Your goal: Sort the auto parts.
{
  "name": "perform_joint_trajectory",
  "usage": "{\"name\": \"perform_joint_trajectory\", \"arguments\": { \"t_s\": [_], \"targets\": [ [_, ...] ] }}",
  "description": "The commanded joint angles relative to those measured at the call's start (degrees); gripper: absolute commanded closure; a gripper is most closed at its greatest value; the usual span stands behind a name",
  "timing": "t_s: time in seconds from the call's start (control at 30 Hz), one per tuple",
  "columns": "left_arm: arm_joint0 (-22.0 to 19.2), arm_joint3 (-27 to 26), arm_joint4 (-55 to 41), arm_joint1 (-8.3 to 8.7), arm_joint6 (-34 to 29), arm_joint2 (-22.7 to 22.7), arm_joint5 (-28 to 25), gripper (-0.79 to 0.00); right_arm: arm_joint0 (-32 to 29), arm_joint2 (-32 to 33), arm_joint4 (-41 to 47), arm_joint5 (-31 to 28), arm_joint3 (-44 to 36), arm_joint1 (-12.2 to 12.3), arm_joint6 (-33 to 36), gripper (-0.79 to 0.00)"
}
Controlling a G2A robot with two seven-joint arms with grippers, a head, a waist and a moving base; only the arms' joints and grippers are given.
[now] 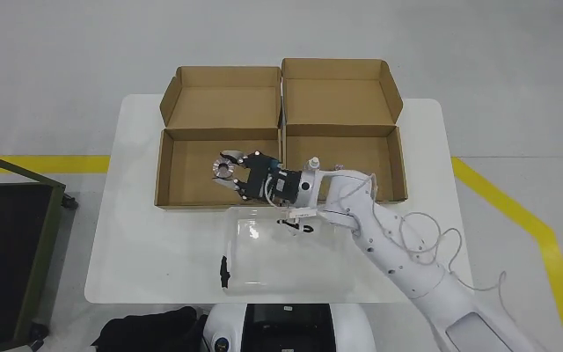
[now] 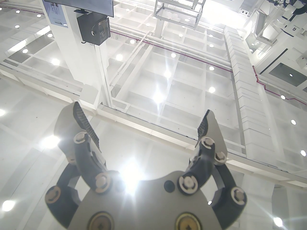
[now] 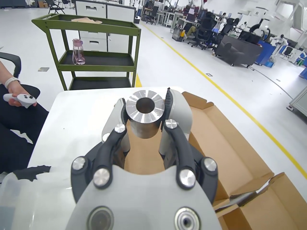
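Observation:
My right gripper (image 3: 145, 107) is shut on a silver metal cylinder (image 3: 145, 116) with a round hole in its end face. In the top view this gripper (image 1: 227, 169) hangs with the cylinder (image 1: 230, 162) over the left cardboard box (image 1: 185, 176), near the middle of its bottom. The right cardboard box (image 1: 387, 167) stands beside it, flaps open. A clear plastic bin (image 1: 273, 255) lies at the table's front with nothing in it. My left gripper (image 2: 144, 123) points up at the ceiling, open, with nothing between its fingers.
The white table (image 1: 132, 229) has bare room left of the boxes. A green cart (image 3: 91, 48) with a pink bottle stands past the table's end. A person's hand (image 3: 18, 94) holds a white controller beside the table.

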Motion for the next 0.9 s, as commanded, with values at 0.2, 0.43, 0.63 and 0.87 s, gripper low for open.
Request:
{"name": "perform_joint_trajectory", "arguments": {
  "t_s": [0.2,0.43,0.63,0.87],
  "targets": [
    [0.0,0.0,0.0,0.0,0.0,0.0,0.0,-0.785,5.0,-5.0,0.4,2.6,9.4,-2.9,3.1,0.0],
    [0.0,0.0,0.0,0.0,0.0,0.0,0.0,-0.785,9.1,-8.6,0.9,3.6,16.0,-5.6,7.4,0.0],
    [0.0,0.0,0.0,0.0,0.0,0.0,0.0,-0.785,11.8,-10.8,2.3,3.7,21.8,-7.9,10.2,0.0],
    [0.0,0.0,0.0,0.0,0.0,0.0,0.0,-0.785,14.5,-13.1,2.8,3.0,28.1,-10.4,12.7,0.0]
  ]
}}
